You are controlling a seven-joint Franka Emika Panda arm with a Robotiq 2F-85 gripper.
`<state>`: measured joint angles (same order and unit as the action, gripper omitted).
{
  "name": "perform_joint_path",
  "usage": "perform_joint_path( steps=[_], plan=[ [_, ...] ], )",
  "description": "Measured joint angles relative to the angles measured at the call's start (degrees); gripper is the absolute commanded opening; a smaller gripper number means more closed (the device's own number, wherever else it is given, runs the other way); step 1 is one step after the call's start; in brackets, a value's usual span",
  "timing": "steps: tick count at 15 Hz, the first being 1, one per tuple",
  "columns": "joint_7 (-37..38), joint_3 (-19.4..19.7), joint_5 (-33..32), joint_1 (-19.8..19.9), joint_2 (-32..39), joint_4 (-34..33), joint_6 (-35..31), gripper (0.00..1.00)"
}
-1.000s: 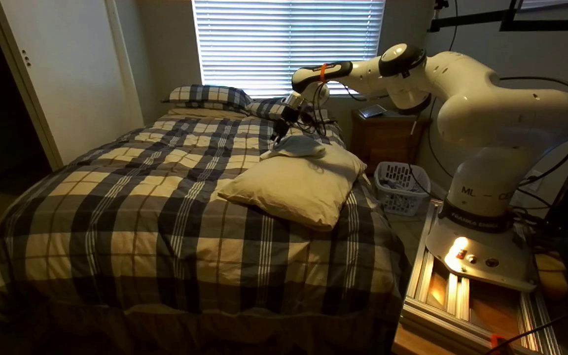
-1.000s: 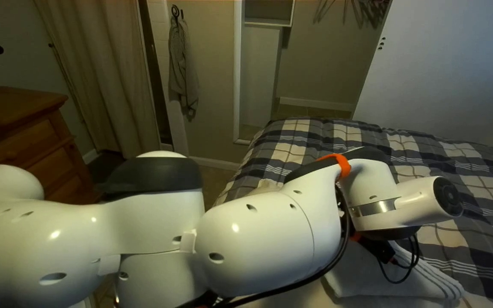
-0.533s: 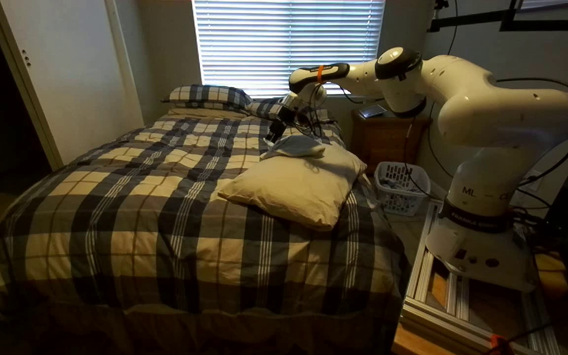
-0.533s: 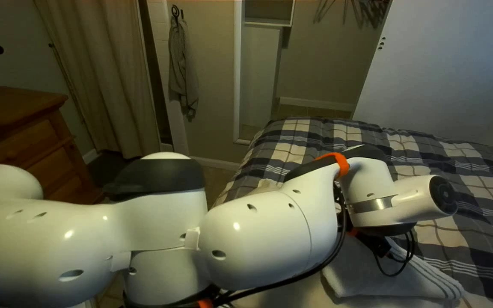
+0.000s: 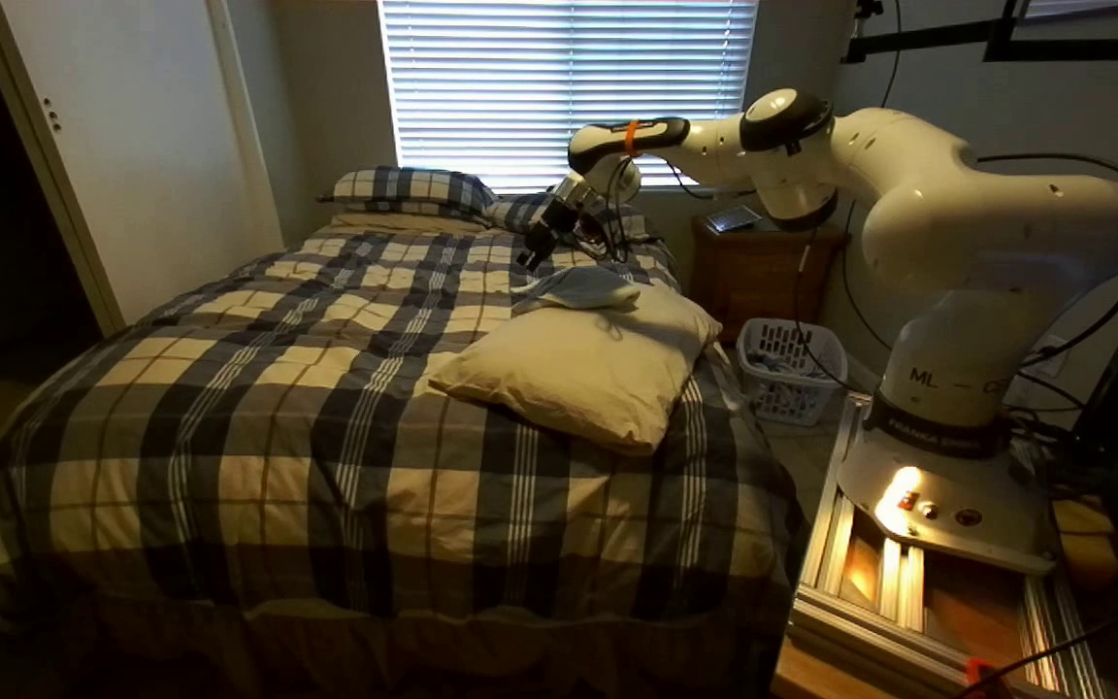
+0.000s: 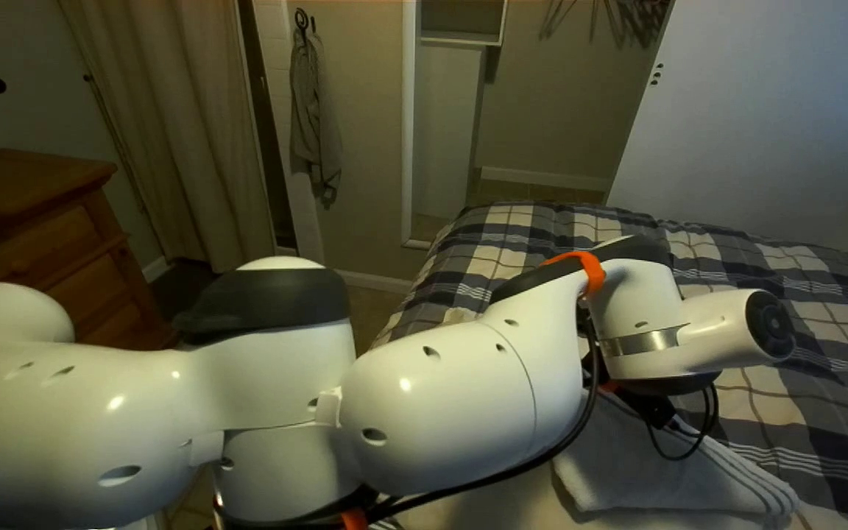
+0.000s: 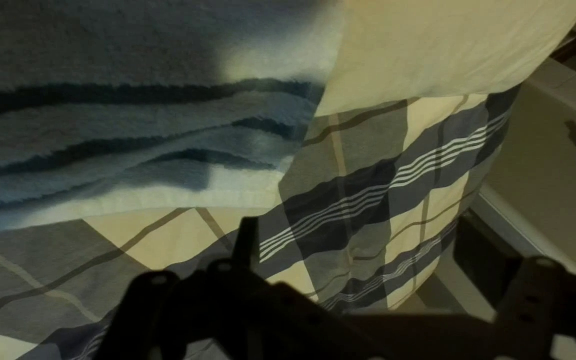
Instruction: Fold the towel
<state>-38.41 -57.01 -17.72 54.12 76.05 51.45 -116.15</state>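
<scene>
While the gripper [image 5: 528, 260] hung near the towel [image 5: 578, 289], not touching it, the basket [image 5: 782, 379] in an exterior view held what looked like bluish cloth [image 5: 780, 359]. The towel lay folded on the pillow [image 5: 569, 379], one edge reaching past it over the bedspread [image 5: 278, 398]. Writing on the collar [image 5: 937, 435] read FRANKA EMIKA; above stood "ML", further letters running out of sight.

In an exterior view, the arm [image 6: 439, 412] hid the gripper's tips; the dresser [image 6: 48, 175] had its drawers [image 6: 34, 254] closed.

In the wrist view, the fingers [image 7: 246, 245] stood wide apart with nothing in their grip, above the bedspread, near the towel's dark-lined edge.
</scene>
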Motion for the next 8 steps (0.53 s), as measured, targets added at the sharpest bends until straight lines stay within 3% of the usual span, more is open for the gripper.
perform_joint_path(
  steps=[8],
  plan=[
    [8.27,7.7,-11.75,0.61,-7.85,9.41,-13.37,1.0]
  ],
)
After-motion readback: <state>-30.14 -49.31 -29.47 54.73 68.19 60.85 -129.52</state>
